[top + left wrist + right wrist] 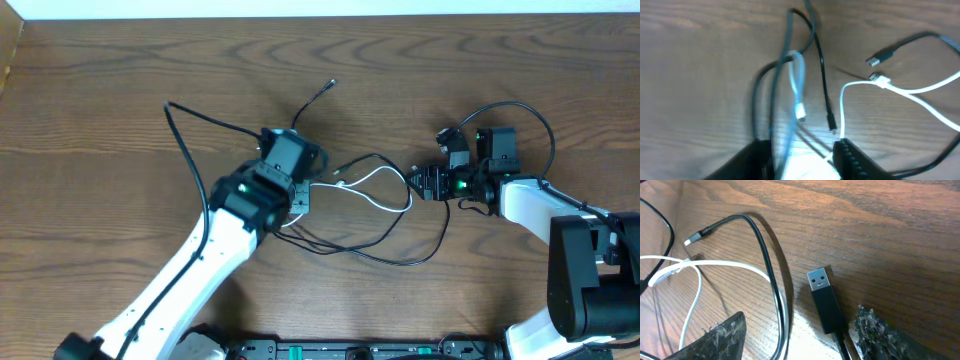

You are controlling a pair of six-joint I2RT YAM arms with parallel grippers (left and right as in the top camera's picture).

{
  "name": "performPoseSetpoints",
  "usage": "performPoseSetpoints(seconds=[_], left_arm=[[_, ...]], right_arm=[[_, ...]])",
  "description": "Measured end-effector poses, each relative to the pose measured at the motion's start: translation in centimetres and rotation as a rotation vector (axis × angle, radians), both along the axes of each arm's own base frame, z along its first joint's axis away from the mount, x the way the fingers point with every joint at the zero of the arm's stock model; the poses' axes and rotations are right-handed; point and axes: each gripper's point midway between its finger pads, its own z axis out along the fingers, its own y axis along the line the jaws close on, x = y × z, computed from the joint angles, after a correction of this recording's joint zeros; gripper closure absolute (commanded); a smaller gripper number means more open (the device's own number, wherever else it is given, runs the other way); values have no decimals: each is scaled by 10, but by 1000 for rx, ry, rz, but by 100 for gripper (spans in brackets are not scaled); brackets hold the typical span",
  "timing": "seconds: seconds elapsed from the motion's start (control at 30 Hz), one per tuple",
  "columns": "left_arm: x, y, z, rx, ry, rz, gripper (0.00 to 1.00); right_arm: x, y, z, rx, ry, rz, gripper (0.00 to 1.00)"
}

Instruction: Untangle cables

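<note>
The thin black cable (400, 258) loops across the table between my two arms, and one small plug end (331, 85) lies farther back. The white cable (378, 186) lies in a loop across it. My left gripper (300, 198) is open at the left end of the tangle. In the left wrist view its fingers (802, 156) straddle blurred strands of the white cable (799, 85) and the black cable (822, 75). My right gripper (418, 183) is open. In the right wrist view its fingers (800, 332) straddle the black USB plug (821, 287) and a black cable loop (767, 260).
A black USB plug (874, 61) and a white plug (880, 78) lie side by side on the wooden table (120, 60). Thicker black arm cables (535, 115) arc behind the left arm (185, 140) and over the right arm. The table's far edge runs along the top.
</note>
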Motion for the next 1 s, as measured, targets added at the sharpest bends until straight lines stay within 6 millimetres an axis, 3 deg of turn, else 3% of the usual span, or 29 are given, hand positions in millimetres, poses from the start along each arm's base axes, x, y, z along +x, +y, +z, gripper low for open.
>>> performPoseSetpoints(seconds=[0.1,0.4,0.43,0.63,0.83,1.0], left_arm=[[2,5,-11,-65,67,27,20],[-1,2,-16,-330,210,6,7],[-3,2,-16,-350,220,1,2],[-3,9,-13,-417,244,15,0],[-5,14,-11,-459,257,-8,2],[-8,10,-6,-517,262,-67,2]], right_arm=[[0,0,0,2,0,2,30],[-1,2,1,8,-2,8,25],[-1,2,1,10,-2,10,25],[-2,3,2,19,-1,15,22],[-4,10,6,64,7,32,2],[-13,23,13,142,24,81,1]])
